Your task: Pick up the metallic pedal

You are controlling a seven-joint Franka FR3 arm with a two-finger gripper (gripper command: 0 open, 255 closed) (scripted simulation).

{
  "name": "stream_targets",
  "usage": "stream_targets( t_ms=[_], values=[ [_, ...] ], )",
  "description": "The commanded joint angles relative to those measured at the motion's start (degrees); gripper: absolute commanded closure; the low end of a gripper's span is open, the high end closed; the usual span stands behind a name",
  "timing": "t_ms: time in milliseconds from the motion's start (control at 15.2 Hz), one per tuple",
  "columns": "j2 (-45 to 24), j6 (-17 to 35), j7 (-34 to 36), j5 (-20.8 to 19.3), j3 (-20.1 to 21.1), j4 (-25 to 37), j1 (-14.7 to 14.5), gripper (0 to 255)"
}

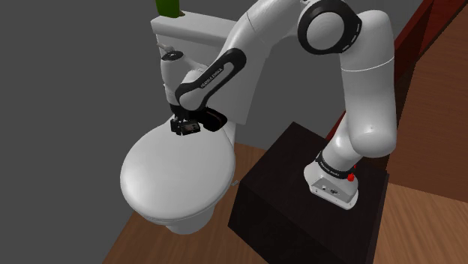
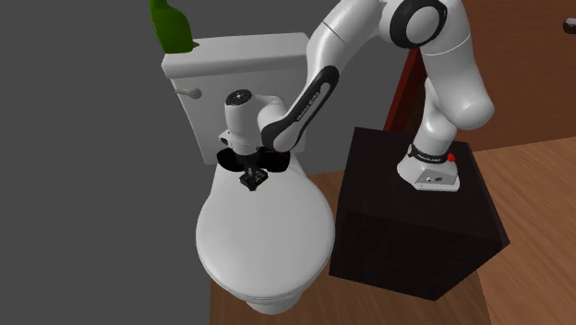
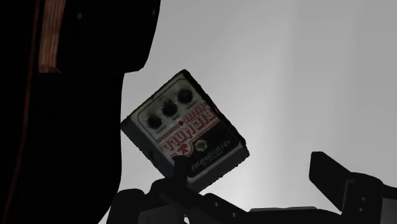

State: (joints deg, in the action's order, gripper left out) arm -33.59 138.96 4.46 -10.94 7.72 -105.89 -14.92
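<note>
My pincer [image 2: 250, 179] hung low over the back of the white toilet lid [image 1: 176, 176], just in front of the tank [image 2: 245, 55]. Its two black fingers [image 3: 340, 184] stood spread wide, clasping nothing. The effects pedal [image 3: 184, 137] was right below my hand: a small dark-cased box with a pale face, three black knobs in a row and red lettering under them. Through my wrist camera it sat askew against the pale lid, off to one side of the gap between my fingers rather than inside it. One finger crossed in front of its near corner; whether that finger touched it I could not tell. In the shoulder view it showed as a small dark block under my hand near the lid's rear edge. A green bottle [image 2: 171, 28] stood on the tank's top, and a flush lever [image 2: 191, 92] stuck out of the tank's front. My stand [image 1: 300, 187], a black box, sat on the wooden floor [image 2: 535, 185] just beside the toilet, with a grey wall [image 1: 60, 90] behind.
</note>
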Motion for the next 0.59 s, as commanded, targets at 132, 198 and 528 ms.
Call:
stream_targets(
  t_ms=[132,198,528],
  values=[
    [-2.4,2.0,0.4,-0.5,-0.4,0.5,-0.4,0],
    [-3.4,2.7,0.6,-0.7,-0.6,0.7,-0.5,0],
    [-3.3,2.7,0.6,-0.7,-0.6,0.5,-0.5,255]
  ],
)
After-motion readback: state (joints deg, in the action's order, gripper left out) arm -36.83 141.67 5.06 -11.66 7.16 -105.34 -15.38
